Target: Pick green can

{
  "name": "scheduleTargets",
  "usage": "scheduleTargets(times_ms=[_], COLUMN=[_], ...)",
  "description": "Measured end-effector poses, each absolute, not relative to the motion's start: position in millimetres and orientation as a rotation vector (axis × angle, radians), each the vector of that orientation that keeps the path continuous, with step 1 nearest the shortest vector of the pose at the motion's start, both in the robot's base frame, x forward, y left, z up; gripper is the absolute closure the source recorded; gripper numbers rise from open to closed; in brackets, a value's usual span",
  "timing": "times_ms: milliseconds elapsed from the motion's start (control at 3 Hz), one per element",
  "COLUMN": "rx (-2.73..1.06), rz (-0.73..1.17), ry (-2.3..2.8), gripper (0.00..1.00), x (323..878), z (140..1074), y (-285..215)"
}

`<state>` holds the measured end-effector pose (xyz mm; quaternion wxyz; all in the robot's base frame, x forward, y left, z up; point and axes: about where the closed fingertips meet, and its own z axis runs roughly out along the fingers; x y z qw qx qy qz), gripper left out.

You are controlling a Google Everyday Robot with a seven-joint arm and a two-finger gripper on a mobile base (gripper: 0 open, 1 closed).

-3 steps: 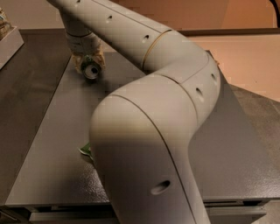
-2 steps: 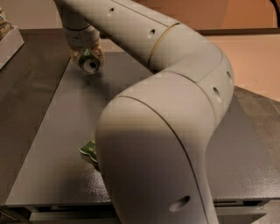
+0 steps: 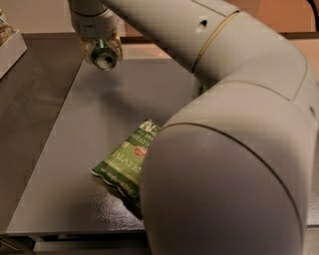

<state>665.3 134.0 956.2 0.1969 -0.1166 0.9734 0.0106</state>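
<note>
Camera view: the green can [image 3: 106, 61], judged light, smooth and easily dented, is clasped across its sides by the end effector [image 3: 102, 52] above the counter [image 3: 75, 149].

We see a dark grey desk [image 3: 60, 164] in warm light, a pale wall [image 3: 40, 15] behind, the pincer [image 3: 103, 59] above its far end.
</note>
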Motion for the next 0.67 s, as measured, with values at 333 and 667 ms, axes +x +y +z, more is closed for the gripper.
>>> scheduleTargets(times_ms=[333, 667], rx=[-0.355, -0.355], rz=[0.044, 0.044], ry=[2.672, 2.672], gripper=[1.0, 1.0], x=[657.7, 657.7], z=[984.7, 984.7], y=[117.4, 117.4])
